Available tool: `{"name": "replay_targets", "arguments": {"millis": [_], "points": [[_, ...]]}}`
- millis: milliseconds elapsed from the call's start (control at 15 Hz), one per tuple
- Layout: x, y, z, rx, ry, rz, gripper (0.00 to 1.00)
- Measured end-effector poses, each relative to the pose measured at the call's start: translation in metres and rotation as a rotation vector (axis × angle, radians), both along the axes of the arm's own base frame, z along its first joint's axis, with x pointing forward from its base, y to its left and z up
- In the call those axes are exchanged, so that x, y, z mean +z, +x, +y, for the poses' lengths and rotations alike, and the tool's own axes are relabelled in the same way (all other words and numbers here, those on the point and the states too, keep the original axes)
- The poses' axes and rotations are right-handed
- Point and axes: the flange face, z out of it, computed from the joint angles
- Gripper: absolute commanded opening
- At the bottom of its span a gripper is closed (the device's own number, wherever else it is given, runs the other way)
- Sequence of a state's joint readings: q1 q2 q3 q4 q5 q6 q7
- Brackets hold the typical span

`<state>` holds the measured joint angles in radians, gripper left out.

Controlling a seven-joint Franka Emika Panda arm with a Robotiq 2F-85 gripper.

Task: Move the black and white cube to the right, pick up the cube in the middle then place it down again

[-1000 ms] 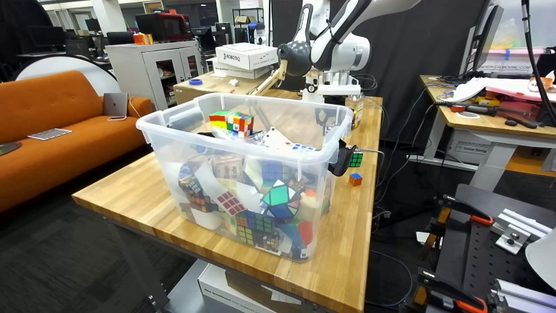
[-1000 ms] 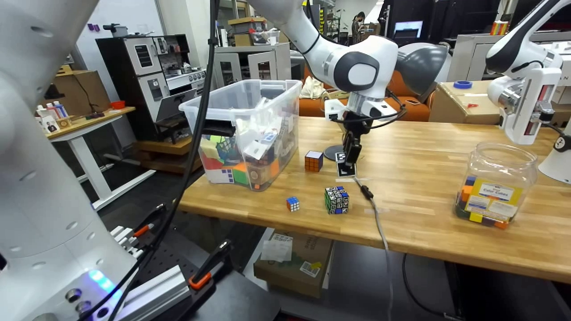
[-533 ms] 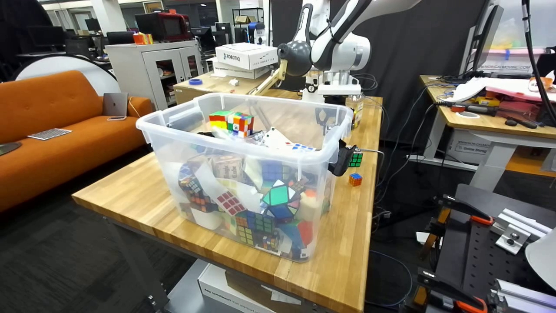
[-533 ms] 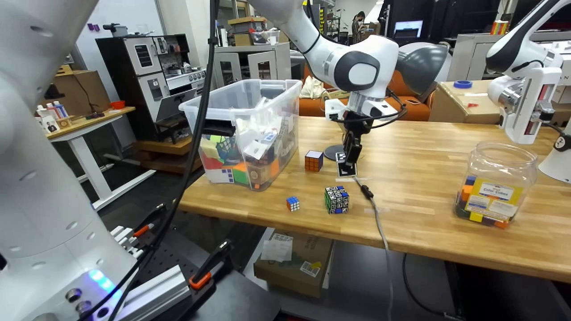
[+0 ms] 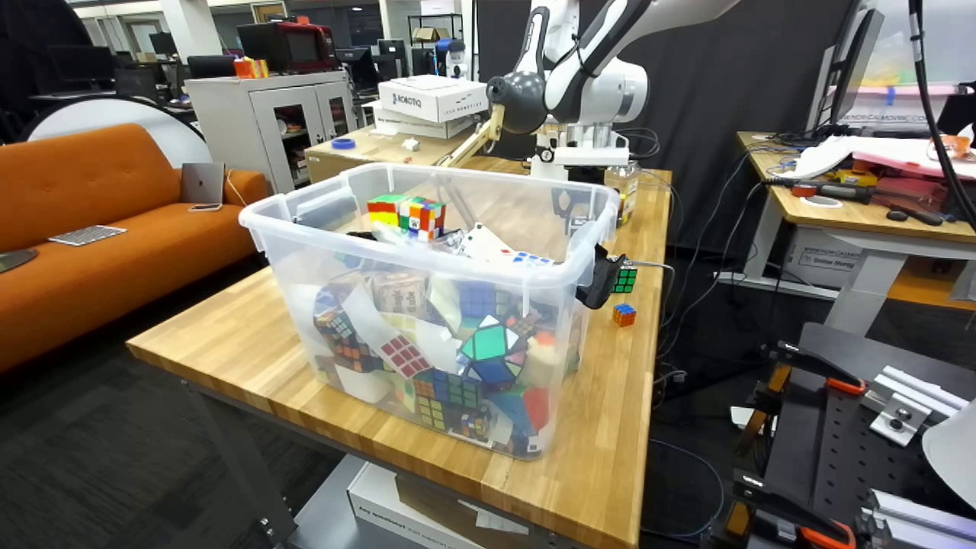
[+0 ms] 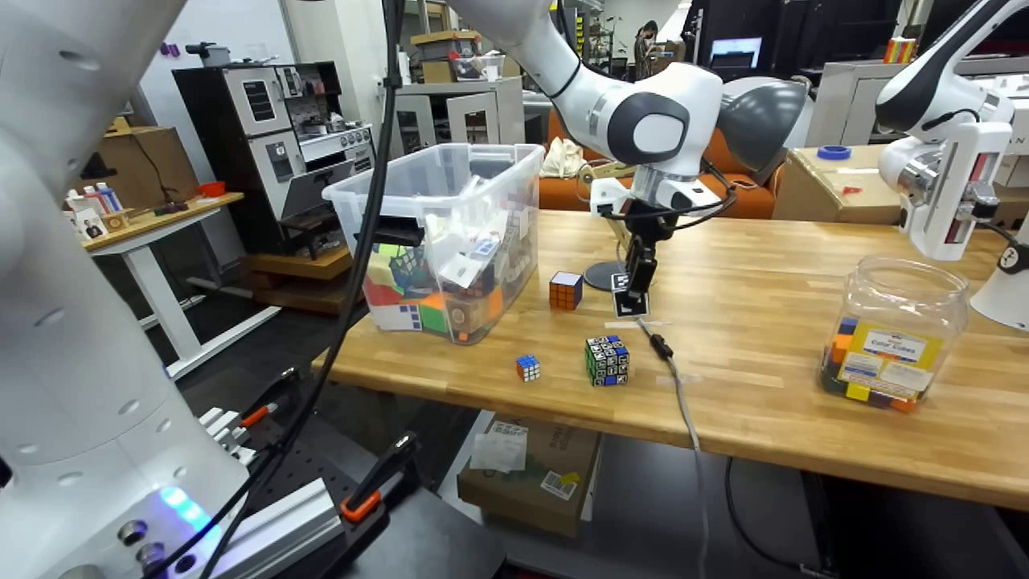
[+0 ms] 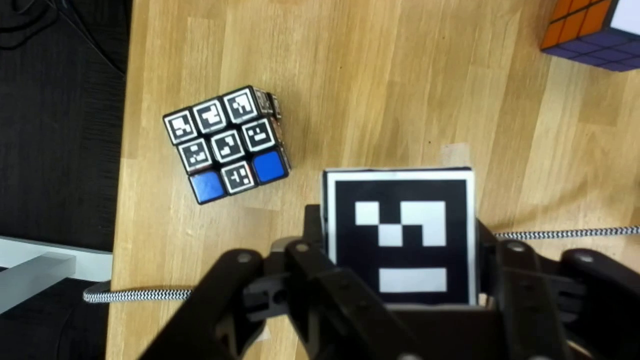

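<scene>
My gripper (image 7: 400,227) is shut on the black and white cube (image 7: 415,220), whose faces carry large marker patterns. In an exterior view the gripper (image 6: 641,269) holds the cube (image 6: 625,307) low over the table; I cannot tell whether it touches. A puzzle cube with small black and white tiles plus blue and green (image 6: 607,361) sits near the table edge. It also shows in the wrist view (image 7: 225,145), left of the held cube. The small multicoloured cube (image 6: 527,367) stands beside it. In an exterior view the bin mostly hides my gripper.
A clear plastic bin (image 6: 498,169) full of puzzle things stands at the table's end. An orange and purple cube (image 6: 565,290) and a lamp base (image 6: 603,275) are near the gripper. A cord (image 6: 679,386) crosses the table. A plastic jar (image 6: 892,322) stands farther along.
My gripper and the held cube have shifted slightly, to the right in an exterior view where both show, after little movement before. The cubes on the table have not moved.
</scene>
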<state>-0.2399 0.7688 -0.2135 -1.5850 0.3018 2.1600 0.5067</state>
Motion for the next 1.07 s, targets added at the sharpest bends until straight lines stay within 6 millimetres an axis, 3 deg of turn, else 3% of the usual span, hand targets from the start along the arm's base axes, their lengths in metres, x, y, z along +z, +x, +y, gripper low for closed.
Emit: {"name": "replay_targets", "arguments": {"millis": [267,333,533,1067], "points": [[0.002,0.015,-0.023,-0.127,0.002,-0.003,0.38],[0.001,0.018,-0.031,-0.167,0.0,-0.008,0.63],[-0.003,0.025,-0.049,-0.247,0.006,-0.015,0.63],[-0.002,0.027,-0.047,-0.254,0.014,-0.01,0.63]]}}
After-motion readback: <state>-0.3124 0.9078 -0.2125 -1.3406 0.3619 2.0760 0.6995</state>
